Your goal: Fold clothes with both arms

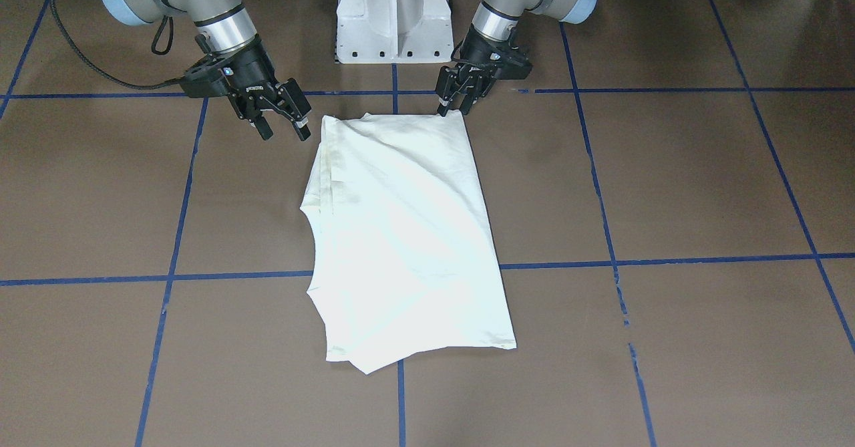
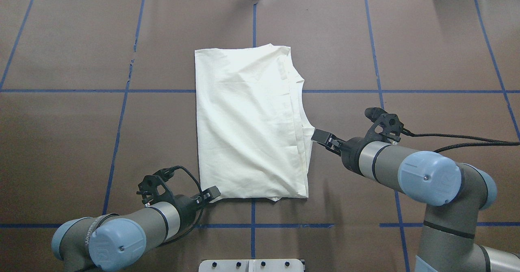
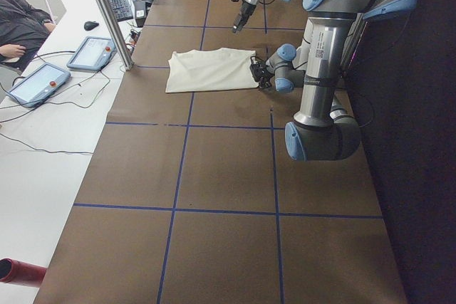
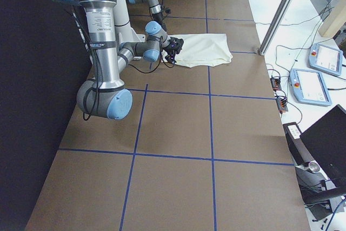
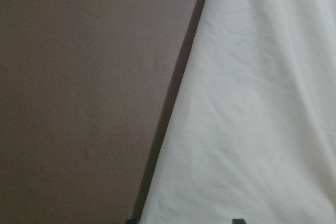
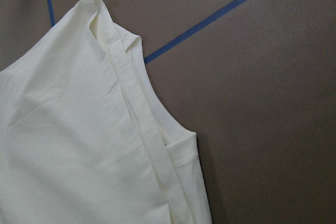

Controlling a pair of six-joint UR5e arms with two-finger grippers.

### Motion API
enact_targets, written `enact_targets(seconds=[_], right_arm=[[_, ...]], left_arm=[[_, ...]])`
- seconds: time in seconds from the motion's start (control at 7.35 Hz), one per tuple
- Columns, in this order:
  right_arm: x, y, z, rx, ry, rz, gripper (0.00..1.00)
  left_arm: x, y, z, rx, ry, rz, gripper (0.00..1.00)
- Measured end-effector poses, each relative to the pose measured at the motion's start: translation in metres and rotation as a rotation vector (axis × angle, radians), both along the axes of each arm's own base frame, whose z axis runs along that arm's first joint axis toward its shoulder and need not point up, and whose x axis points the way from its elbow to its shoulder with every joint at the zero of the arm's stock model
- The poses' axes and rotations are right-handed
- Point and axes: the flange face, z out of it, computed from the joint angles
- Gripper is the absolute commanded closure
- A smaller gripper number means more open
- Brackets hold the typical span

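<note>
The cream-white folded T-shirt (image 2: 248,121) lies plain side up in the middle of the brown bench (image 2: 81,142), its long axis running near to far. The left pincer (image 1: 454,107), jaws apart, straddles the near left corner. The right pincer (image 1: 285,129), jaws spread, hangs beside the right edge. Only the right wrist view shows the layered stitched hems there.

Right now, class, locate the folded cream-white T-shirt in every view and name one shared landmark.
Front-facing: T-shirt centre.
Overhead: T-shirt centre.
Exterior left: T-shirt upper middle.
Exterior right: T-shirt upper middle.
Left wrist: T-shirt fills right half.
Right wrist: T-shirt fills left half.
Landmark: blue tape grid, absent only from left wrist.
</note>
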Motion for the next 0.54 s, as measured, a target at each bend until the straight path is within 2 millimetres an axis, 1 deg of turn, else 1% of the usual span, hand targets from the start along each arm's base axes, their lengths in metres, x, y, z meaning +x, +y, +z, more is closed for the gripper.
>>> enact_targets(seconds=[0.54], right_arm=[[0.0001, -0.0001, -0.001, -0.001, -0.003, 0.003, 0.0]], left_arm=[[-0.0004, -0.0006, 0.0026, 0.0, -0.005, -0.001, 0.31]])
